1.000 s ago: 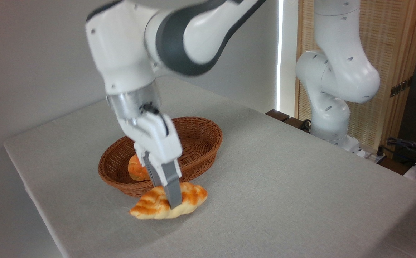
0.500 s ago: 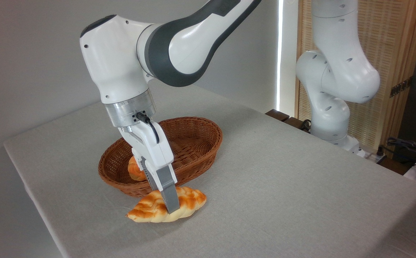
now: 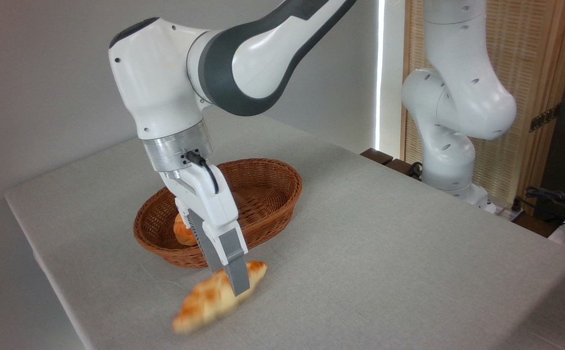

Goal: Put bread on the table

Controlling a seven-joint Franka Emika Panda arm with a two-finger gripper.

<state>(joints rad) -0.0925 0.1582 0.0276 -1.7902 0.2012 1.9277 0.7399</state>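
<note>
broadly, grey table [image 3: 384, 243] lay wide and bare to the right, wicker basket [image 3: 273, 194] sat back from the near-left edge with a small bun [image 3: 183, 232] inside, gripper [image 3: 231, 282] had just let go of the blurred bread [image 3: 214, 297], tilted just before the basket, close to that edge

The glossy white robot arm [image 3: 166, 82] has rounded shells with dark grey bands at its joints and small round screw holes. A brushed silver metal ring [image 3: 175, 148] precedes the white gripper [image 3: 236, 282], with grey fingers [image 3: 238, 277] and a short black cable [image 3: 204, 165].
</note>
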